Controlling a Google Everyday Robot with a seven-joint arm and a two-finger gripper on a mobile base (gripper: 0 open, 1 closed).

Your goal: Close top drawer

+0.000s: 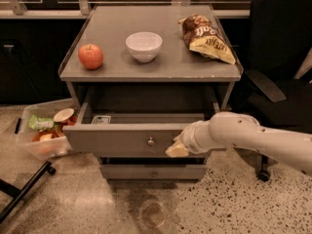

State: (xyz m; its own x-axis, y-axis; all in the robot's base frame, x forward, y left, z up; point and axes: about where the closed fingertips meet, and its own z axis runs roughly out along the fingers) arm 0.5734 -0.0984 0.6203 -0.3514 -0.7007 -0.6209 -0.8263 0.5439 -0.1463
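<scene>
The top drawer is a wide grey drawer pulled partly out of the grey cabinet, with a small round metal knob on its flat front. A small white card lies inside at the left. My gripper is at the end of a white arm coming from the right. It rests against the drawer front, just right of the knob.
On the cabinet top stand a red apple, a white bowl and a chip bag. A lower grey drawer front is shut. A clear bin of food sits left. A black office chair stands right.
</scene>
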